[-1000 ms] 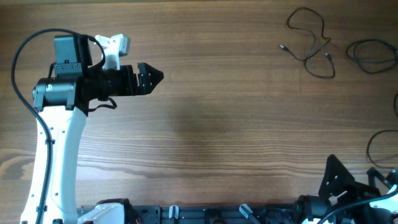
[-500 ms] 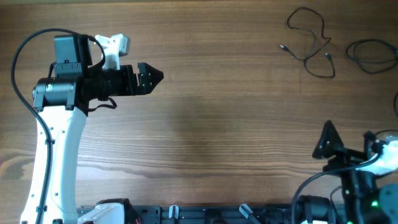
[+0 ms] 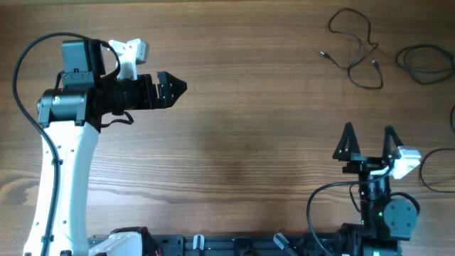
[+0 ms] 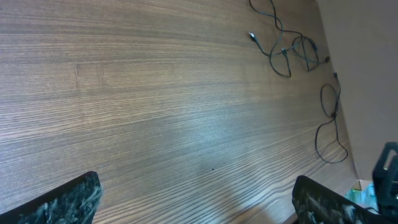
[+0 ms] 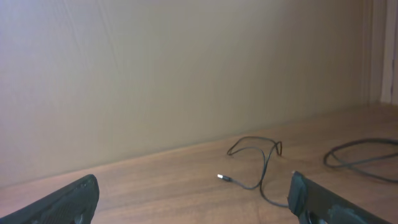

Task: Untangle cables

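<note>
Several thin black cables lie as separate loose strands at the table's far right. One cable [image 3: 353,67] with small plug ends lies at the top right, a coiled one [image 3: 425,64] beside it, and a loop [image 3: 431,165] at the right edge. My left gripper [image 3: 178,88] is open and empty over the left side, far from them. It sees the strands [image 4: 292,53] far ahead. My right gripper [image 3: 368,141] is open and empty, pointing at the far edge, below the cables. In its wrist view a cable [image 5: 266,163] with a silver plug lies ahead between the fingers.
The wooden table [image 3: 249,128] is bare between the arms. A plain beige wall [image 5: 186,74] stands behind the far edge. Another cable loop [image 5: 348,148] lies to the right. The arm bases and a black rail [image 3: 234,245] run along the near edge.
My right arm has come down and forward from the bottom right corner and swung left, so its open fingers now point at the far edge. The left arm and cables have not moved.
</note>
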You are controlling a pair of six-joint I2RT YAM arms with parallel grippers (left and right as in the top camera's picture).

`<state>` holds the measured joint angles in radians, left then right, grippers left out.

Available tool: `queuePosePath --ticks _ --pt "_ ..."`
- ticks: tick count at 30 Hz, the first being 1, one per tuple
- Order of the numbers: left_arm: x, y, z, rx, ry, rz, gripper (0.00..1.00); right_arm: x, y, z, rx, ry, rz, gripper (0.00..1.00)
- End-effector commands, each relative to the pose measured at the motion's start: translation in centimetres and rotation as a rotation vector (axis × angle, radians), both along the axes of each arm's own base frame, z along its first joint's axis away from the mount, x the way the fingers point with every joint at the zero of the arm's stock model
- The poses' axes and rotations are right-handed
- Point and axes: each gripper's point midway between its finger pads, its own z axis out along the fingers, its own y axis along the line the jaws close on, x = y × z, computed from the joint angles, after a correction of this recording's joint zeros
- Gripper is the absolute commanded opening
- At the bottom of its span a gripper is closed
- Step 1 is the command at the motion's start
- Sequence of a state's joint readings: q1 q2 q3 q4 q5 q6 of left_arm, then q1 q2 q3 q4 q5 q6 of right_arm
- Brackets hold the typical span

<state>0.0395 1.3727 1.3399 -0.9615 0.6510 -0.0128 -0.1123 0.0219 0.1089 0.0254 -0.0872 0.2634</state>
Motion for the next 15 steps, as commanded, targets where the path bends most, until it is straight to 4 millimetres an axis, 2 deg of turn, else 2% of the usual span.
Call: queuePosePath --ticks 1,10,15 --pt "0.1 0.1 0.1 0.008 -0.009 0.001 1.0 0.2 0.3 -1.0 0.006 -0.009 0.021 1.0" --pt "0.1 0.1 0.1 0.008 -0.009 0.001 1.0 0.3 -0.1 -1.4 -0.001 0.005 -0.005 1.0" --pt "0.1 0.1 0.1 0.008 -0.009 0.001 1.0 0.7 -0.1 -4.0 0.013 0.059 -0.003 1.0"
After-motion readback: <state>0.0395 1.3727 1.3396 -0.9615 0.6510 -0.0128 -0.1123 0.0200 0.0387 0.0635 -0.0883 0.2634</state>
